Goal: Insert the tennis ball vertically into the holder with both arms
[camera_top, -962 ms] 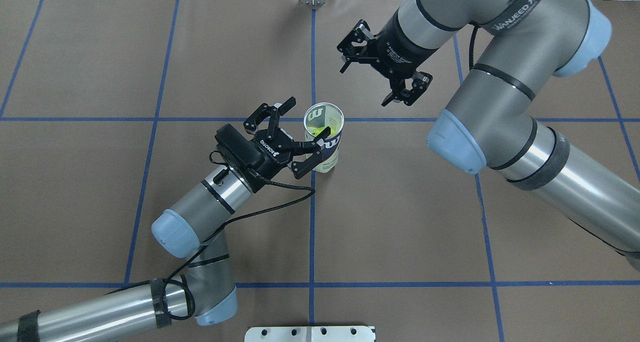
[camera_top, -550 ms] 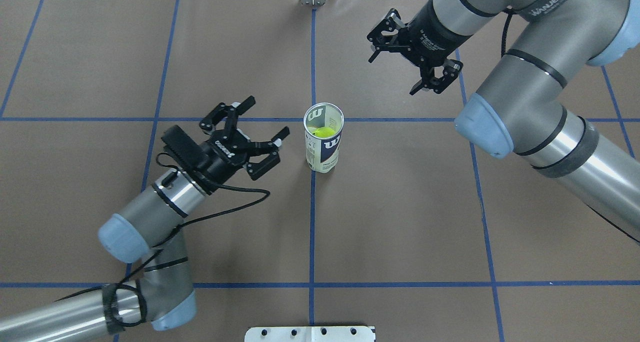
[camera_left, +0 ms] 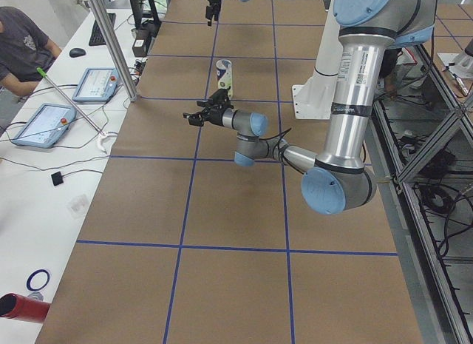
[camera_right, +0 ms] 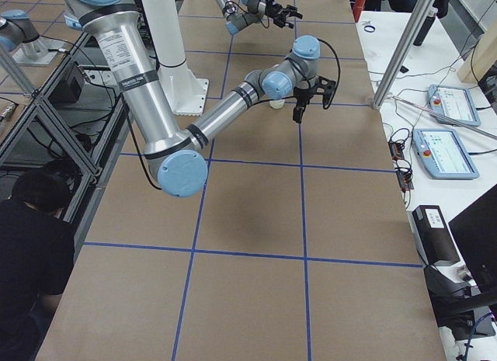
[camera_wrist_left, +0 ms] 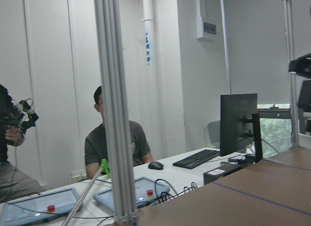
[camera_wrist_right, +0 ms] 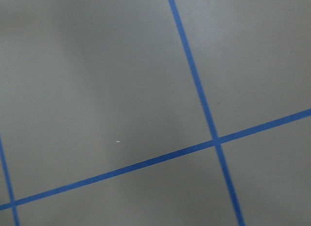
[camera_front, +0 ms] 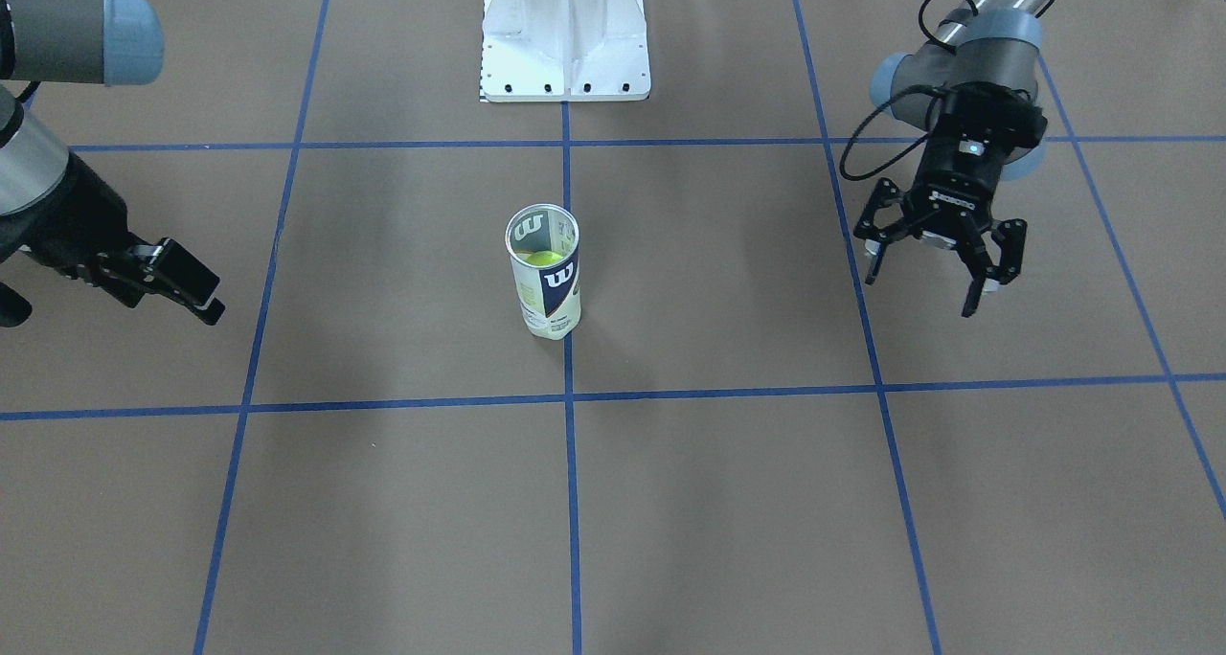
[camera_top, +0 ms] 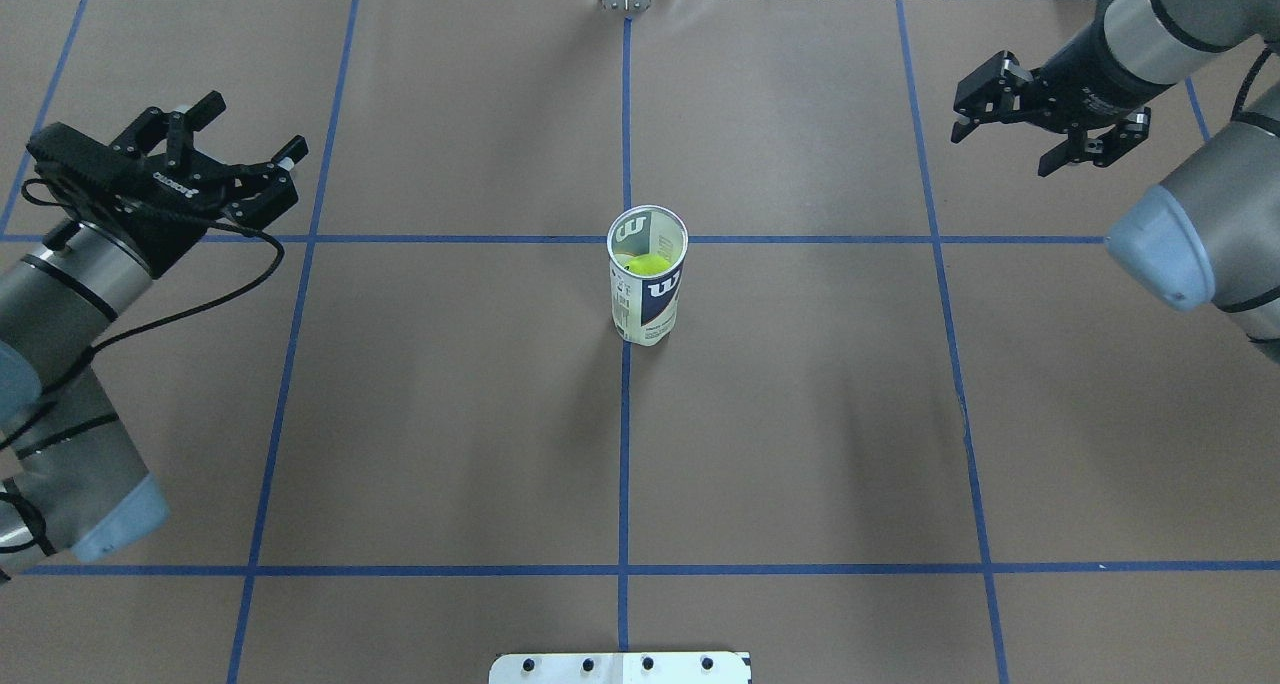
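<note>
So the brown table (camera_top: 450, 414) with its blue tape grid (camera_top: 623, 569) had both arms sitting way out at opposite ends, the left arm (camera_top: 70, 274) off on one side and the right arm (camera_top: 1200, 214) off on the other. My guess is they were out there so nothing could knock the can over, since the job looked basically done. The left gripper (camera_top: 255, 129) had its fingers spread wide with nothing between them. The right gripper (camera_top: 1000, 149) was the same, spread and empty, hovering above the paper well apart from everything. The can (camera_top: 648, 294) stood upright on its own around the middle of the table, on the grid's center line just beside a crossing, with nothing touching it. It was a clear plastic tube with a metal rim round the open top and a white and navy label with a white W on it. Looking down the opening you could see a yellow-green ball (camera_top: 648, 263) inside, below the rim, though I couldn't tell how deep it sat.
</note>
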